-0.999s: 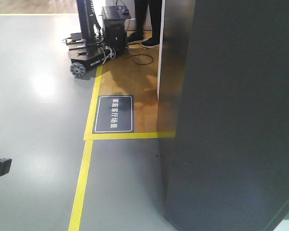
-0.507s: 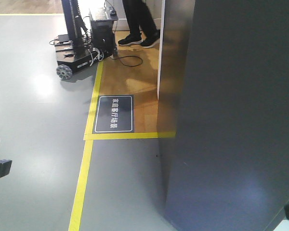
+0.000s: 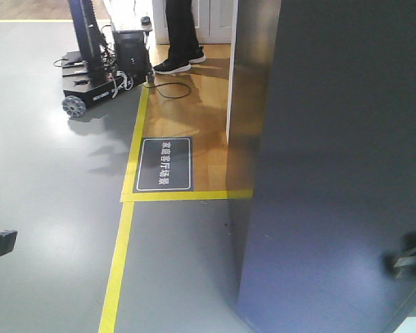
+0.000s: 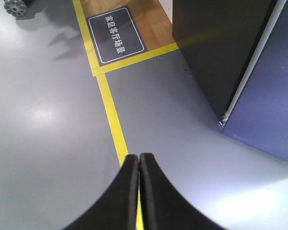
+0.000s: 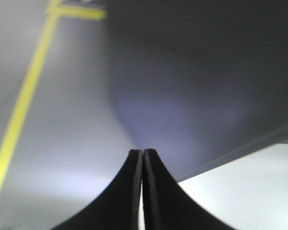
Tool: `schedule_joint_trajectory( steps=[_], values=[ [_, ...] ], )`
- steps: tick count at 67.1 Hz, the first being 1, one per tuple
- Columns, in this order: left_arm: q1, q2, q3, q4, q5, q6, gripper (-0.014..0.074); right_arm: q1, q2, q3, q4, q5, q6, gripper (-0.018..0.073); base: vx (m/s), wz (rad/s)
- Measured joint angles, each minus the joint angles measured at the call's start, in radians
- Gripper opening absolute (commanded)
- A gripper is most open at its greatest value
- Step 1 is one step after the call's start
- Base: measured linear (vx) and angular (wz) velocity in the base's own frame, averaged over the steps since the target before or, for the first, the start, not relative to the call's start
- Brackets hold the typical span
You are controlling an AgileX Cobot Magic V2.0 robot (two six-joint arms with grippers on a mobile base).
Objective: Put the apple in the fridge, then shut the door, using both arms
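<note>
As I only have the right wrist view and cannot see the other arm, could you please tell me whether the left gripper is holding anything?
Observer: No, the left gripper is shut and empty, above the yellow floor line.
Operator: Thank you. Is anyone near the fridge?
Observer: A person stands on the wooden floor beyond it, beside another wheeled robot base.
Operator: Does any view show the apple?
Observer: None does.
</note>
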Motion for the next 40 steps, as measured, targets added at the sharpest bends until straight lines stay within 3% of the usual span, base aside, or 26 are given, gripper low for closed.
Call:
schedule_joint_trajectory(
  steps=[20, 40],
  values=[
    [0.0, 0.0, 0.0, 0.0, 0.0, 0.0, -0.0006, -0.245, 0.001, -0.067, 0.009, -0.188, 0.005, -0.0003, 0.0, 0.0],
    [0.0, 0.0, 0.0, 0.0, 0.0, -0.001, -0.0006, -0.286, 0.027, -0.077, 0.019, -0.432, 0.006, -0.0003, 0.0, 0.0]
  ],
)
